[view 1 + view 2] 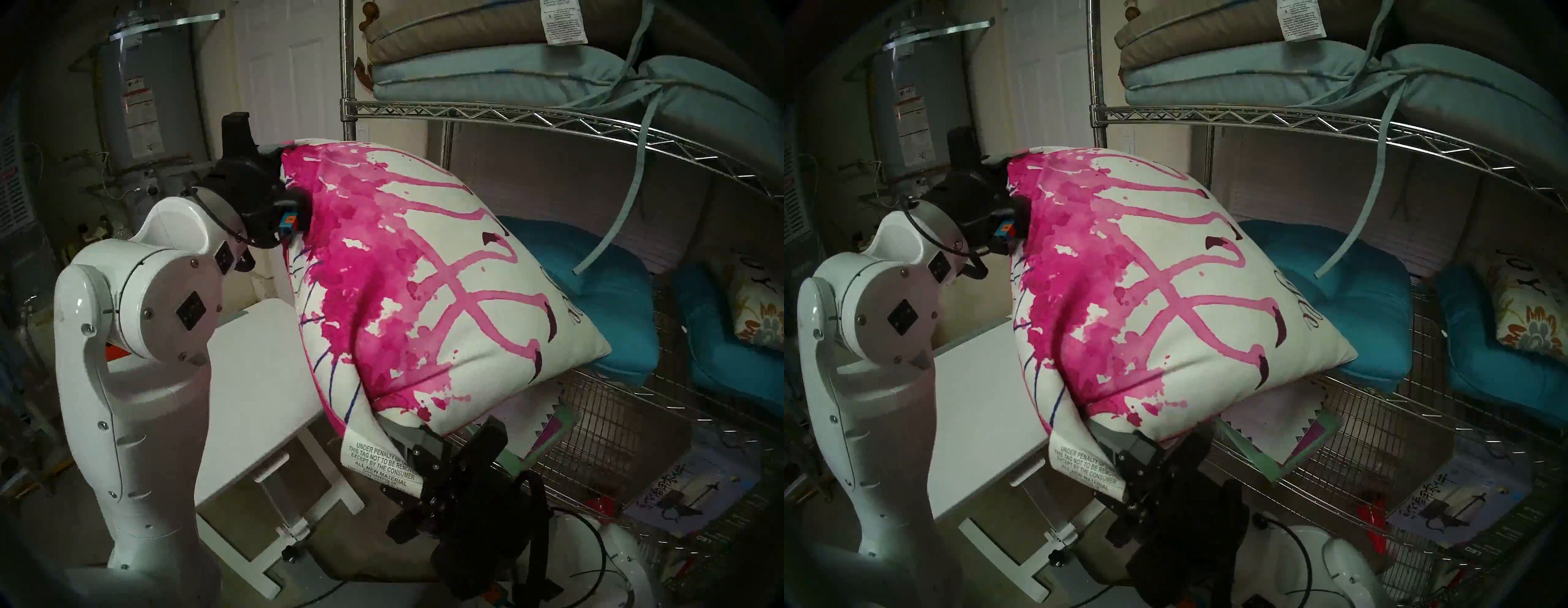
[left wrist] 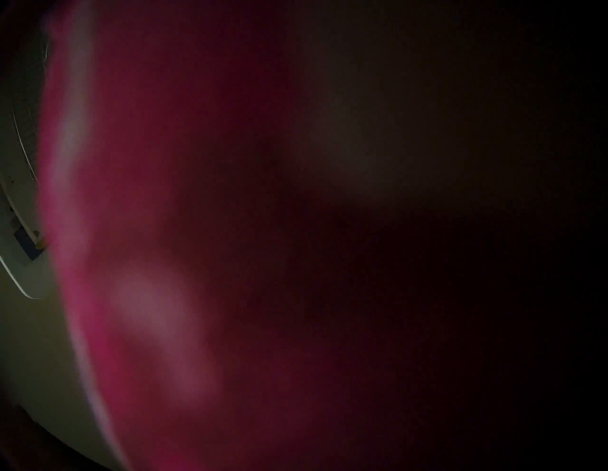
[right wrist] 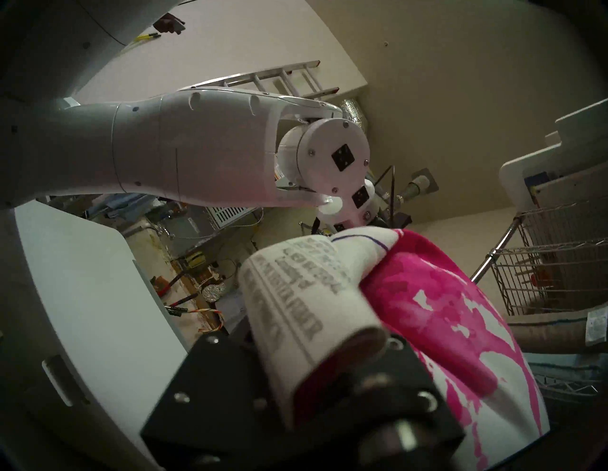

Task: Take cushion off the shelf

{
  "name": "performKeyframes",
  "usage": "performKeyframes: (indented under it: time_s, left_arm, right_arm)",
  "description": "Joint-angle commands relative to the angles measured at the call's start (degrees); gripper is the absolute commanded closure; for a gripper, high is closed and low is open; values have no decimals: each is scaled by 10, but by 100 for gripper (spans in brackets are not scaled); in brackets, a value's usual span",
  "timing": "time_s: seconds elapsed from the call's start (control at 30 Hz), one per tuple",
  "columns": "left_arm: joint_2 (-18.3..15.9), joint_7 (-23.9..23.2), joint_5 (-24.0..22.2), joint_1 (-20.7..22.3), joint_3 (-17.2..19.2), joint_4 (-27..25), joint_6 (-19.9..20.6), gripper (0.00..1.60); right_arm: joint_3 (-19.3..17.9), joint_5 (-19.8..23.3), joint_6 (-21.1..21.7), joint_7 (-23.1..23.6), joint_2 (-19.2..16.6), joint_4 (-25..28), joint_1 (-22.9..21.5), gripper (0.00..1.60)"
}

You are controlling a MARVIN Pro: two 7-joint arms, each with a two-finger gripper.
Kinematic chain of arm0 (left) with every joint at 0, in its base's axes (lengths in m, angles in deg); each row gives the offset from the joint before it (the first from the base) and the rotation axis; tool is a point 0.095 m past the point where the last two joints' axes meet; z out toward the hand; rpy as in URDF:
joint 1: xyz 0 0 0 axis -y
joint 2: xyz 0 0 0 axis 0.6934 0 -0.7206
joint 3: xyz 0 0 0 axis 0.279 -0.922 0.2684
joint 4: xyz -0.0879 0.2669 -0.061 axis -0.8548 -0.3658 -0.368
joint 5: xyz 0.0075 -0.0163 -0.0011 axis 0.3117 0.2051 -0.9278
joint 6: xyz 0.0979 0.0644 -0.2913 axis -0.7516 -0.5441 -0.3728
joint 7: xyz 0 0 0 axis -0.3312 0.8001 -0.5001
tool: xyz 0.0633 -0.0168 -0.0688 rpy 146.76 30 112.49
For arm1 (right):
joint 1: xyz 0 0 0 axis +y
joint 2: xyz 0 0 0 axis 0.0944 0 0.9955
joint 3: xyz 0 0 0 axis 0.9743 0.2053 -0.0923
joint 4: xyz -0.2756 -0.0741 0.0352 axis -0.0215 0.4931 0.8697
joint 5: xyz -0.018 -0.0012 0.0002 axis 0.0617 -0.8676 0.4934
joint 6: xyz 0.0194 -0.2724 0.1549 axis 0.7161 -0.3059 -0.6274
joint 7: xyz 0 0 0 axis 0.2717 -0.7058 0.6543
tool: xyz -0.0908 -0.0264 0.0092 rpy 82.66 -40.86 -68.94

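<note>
The cushion (image 1: 424, 276) (image 1: 1166, 288), white with magenta flamingo splatter, hangs tilted between my two arms at the front left corner of the chrome wire shelf (image 1: 530, 116) (image 1: 1293, 121). Its right corner still lies over the shelf tier, against a teal seat cushion. My left gripper (image 1: 297, 216) (image 1: 1019, 220) is shut on the cushion's upper left corner, its fingers buried in the fabric. Blurred pink cloth of the cushion (image 2: 148, 230) fills the left wrist view. My right gripper (image 1: 403, 441) (image 1: 1119, 446) is shut on the lower corner, beside the white care tag (image 3: 296, 296).
A teal seat cushion (image 1: 594, 297) and a floral pillow (image 1: 759, 314) lie on the same tier, with flat papers (image 1: 547, 424) under the cushion. Stacked cushions (image 1: 509, 68) with a dangling strap (image 1: 628, 191) sit above. A white table (image 1: 254, 382) stands left, a water heater (image 1: 144, 93) behind.
</note>
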Motion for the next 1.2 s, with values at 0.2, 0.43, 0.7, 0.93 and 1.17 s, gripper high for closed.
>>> performKeyframes:
  time_s: [0.2, 0.43, 0.7, 0.93, 1.17]
  left_arm:
    - [-8, 12, -7, 16, 40, -11, -11, 160]
    - [-13, 12, -13, 20, 63, -11, -21, 160]
    - [-17, 10, -22, 19, 87, -11, -30, 160]
    - [-21, 7, -29, 18, 104, -11, -38, 160]
    - [-23, 2, -36, 17, 115, -11, -47, 160]
  right_arm:
    - [28, -6, 11, 6, -11, 15, -42, 160]
    - [39, -11, 20, 14, -17, 15, -59, 160]
    - [53, -9, 32, 23, -25, 15, -79, 160]
    - [65, -5, 43, 31, -32, 15, -94, 160]
    - [75, -1, 51, 41, -38, 15, -108, 160]
